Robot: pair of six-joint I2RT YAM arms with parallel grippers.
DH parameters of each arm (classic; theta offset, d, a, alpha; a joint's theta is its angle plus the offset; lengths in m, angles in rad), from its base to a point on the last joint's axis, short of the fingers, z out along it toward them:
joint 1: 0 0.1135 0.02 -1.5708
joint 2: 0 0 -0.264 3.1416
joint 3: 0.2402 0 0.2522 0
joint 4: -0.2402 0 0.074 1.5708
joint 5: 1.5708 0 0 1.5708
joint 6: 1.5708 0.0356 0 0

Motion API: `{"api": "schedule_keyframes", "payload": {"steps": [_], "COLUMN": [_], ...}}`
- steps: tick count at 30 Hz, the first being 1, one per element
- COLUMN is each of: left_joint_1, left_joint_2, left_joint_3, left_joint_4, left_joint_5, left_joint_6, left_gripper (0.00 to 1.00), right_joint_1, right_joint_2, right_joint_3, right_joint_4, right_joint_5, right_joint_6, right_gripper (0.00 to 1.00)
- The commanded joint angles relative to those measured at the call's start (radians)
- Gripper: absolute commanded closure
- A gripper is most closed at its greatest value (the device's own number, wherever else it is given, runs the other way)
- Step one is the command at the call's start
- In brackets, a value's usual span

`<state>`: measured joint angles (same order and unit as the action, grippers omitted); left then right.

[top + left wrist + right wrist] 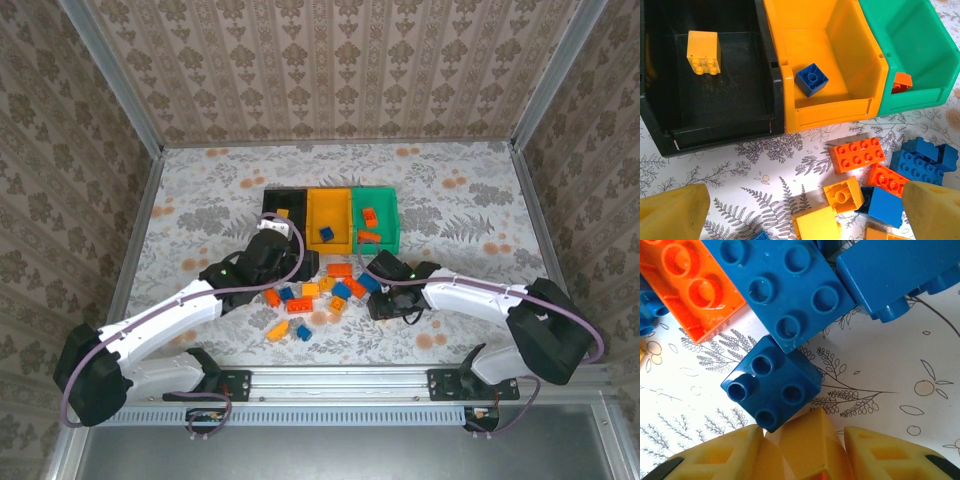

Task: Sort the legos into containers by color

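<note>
Progress, by the look of it: early. In the top view, three joined bins in a row at centre frame, with a clear colour rule already set.

- Black bin, left of the row: one yellow brick.
- Yellow-orange bin, middle: one blue brick.
- Green bin, right: two orange bricks.

Four pieces binned, then, as far as can be seen, and each with its own colour.

Left to do: the bulk. Loose pile on the flowered table just below the bins, centre frame, with blue, orange and yellow mixed together. Well over a dozen pieces there, some touching or overlapping, so no exact count possible.

Left gripper: spread wide, yellow fingers at the bottom corners of the left wrist view, nothing between them. Poised over the upper edge of the pile, just in front of the bins.

Right gripper: low over the right side of the pile, jaws partly drawn in around a yellow-orange piece at bottom centre of the right wrist view, probably a brick. Thin strip of table visible beside the right-hand pad, so cannot tell whether clamped or merely framed. Small blue brick touching that piece's tip, mid-frame, and a larger blue brick above it.

Likely destination for that piece, if yellow: the black bin.
</note>
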<state>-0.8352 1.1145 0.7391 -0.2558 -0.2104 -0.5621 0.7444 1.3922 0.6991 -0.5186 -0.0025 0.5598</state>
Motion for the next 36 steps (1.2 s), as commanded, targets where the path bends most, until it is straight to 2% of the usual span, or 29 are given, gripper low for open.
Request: {"api": "schedule_keyframes", "payload": {"steps": [1, 7, 12, 17, 23, 29, 36], "left_joint_1": [0.011, 0.016, 0.024, 0.043, 0.058, 0.064, 0.070], "left_joint_2": [-0.036, -0.091, -0.157, -0.254, -0.393, -0.474, -0.481], "left_joint_3": [-0.015, -0.029, -0.048, -0.096, -0.144, -0.172, -0.185], "left_joint_4": [-0.031, -0.051, -0.110, -0.169, -0.259, -0.319, -0.339], "left_joint_5": [-0.036, -0.078, -0.123, -0.130, -0.137, -0.126, -0.107], "left_joint_6": [-0.001, -0.007, -0.023, -0.052, -0.090, -0.114, -0.125], "left_gripper": [0.00, 0.00, 0.00, 0.00, 0.00, 0.00, 0.00], "right_joint_1": [0.005, -0.013, -0.028, -0.028, -0.027, -0.024, -0.014], "right_joint_2": [-0.062, -0.125, -0.062, 0.140, 0.406, 0.641, 0.802], "right_joint_3": [0.018, 0.117, 0.279, 0.528, 0.849, 1.125, 1.317], "right_joint_4": [-0.058, -0.107, -0.039, 0.067, 0.097, 0.046, -0.012], "right_joint_5": [0.038, 0.065, 0.044, -0.019, -0.067, -0.085, -0.071], "right_joint_6": [-0.009, -0.070, -0.106, -0.116, -0.134, -0.118, -0.110], "right_gripper": [0.62, 0.64, 0.64, 0.63, 0.63, 0.61, 0.55]}}
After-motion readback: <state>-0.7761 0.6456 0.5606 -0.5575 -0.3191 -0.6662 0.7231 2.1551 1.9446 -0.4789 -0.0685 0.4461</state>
